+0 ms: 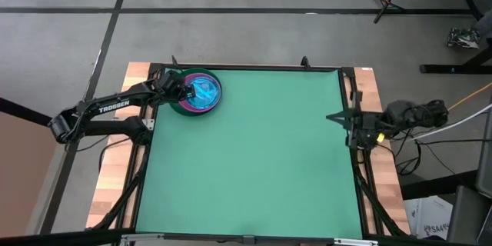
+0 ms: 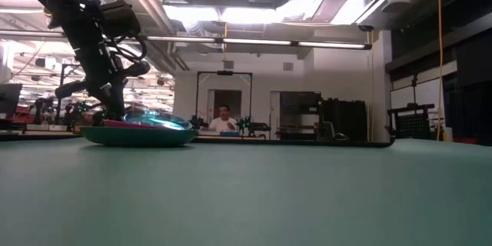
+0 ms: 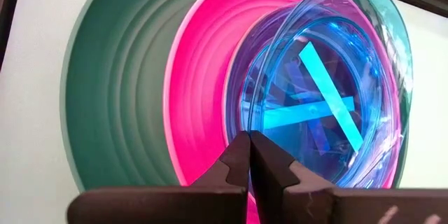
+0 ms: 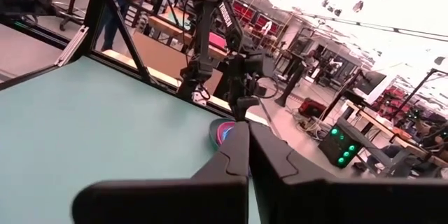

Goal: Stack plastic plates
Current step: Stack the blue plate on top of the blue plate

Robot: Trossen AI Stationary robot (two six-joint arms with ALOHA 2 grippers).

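A: Left gripper [image 3: 250, 155] has its fingers pressed together on the rim of the clear top plate, holding it tilted. It sits low over the left edge of the plates [image 1: 195, 94], tips aimed at the pink plate [image 3: 203, 77]. I can't tell if the tips touch it.

B: Right side?

A: Right gripper [image 4: 246, 147] is pressed together and empty, moving at the right edge of the table [image 1: 246, 161], well apart from everything.

B: Where's the stack?

A: Far-left corner of the table, just beside the far rail. Green plate [image 3: 115, 84] is at the bottom, pink nested in it, and clear cyan plates [image 3: 315, 98] on top. I can't count the clear ones.

B: Orientation?

A: They're round, so there's no long axis in plan. The only axis is the vertical one through the centres. All sit rim up, bowls open to the ceiling. In the low view the stack [image 2: 138, 131] sits flat on the table, but the top cyan plate looks slightly cocked and offset toward the right rather than fully seated.

B: Risks?

A: Three, as I judge it:
- With the fingers shut on the rim, pulling away sideways could drag or flip the light top plates.
- The cocked cyan plate could slide off if the stack gets bumped.
- The stack is near the table rail, so a push toward the far-left could ride it up against the frame.

Opening the fingers and lifting straight up before moving away looks safest.
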